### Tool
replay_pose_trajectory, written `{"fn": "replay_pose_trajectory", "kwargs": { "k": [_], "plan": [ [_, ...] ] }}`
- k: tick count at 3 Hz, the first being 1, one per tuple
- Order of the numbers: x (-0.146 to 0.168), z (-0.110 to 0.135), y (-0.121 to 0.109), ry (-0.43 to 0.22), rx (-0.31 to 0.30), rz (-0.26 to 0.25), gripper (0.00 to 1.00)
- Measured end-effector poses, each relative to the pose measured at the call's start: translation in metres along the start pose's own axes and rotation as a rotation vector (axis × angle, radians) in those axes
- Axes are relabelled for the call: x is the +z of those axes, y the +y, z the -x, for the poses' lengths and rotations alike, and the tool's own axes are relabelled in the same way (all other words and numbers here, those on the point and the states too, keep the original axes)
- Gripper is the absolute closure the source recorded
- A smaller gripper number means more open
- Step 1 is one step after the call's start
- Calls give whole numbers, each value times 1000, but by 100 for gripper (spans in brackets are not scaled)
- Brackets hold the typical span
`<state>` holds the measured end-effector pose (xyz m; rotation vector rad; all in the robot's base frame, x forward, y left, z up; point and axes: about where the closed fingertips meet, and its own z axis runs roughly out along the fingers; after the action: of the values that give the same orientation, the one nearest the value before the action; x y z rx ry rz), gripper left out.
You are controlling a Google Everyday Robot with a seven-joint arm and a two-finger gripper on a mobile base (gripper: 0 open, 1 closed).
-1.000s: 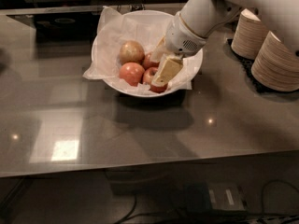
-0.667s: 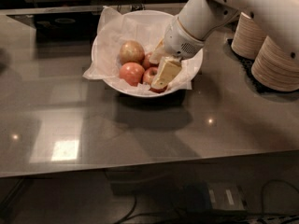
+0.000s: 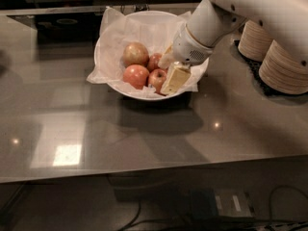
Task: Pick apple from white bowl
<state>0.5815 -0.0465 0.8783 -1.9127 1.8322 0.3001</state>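
The white bowl, lined with crinkled white paper, stands at the back middle of the grey table. Several apples lie in it: a yellow-green one, a paler orange-pink one, and two darker red ones. One red apple lies at the bowl's front and the other red one behind it. My gripper reaches down into the bowl's right half. Its cream fingers are apart, just right of the red apples and touching or nearly touching them. It is open and holds nothing that I can see.
Two stacks of beige paper bowls stand on a dark mat at the right, close to my arm. A dark counter runs along the back. The grey table extends in front of the bowl to its front edge.
The gripper stays in the bowl's right half, shifted only slightly down and towards the front. The apples have not moved.
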Motion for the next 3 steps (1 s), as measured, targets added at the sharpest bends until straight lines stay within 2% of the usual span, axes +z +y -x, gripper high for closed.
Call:
{"fn": "replay_pose_trajectory", "kwargs": {
  "k": [3],
  "plan": [
    [15,-4,0,14,16,31,49]
  ]
}}
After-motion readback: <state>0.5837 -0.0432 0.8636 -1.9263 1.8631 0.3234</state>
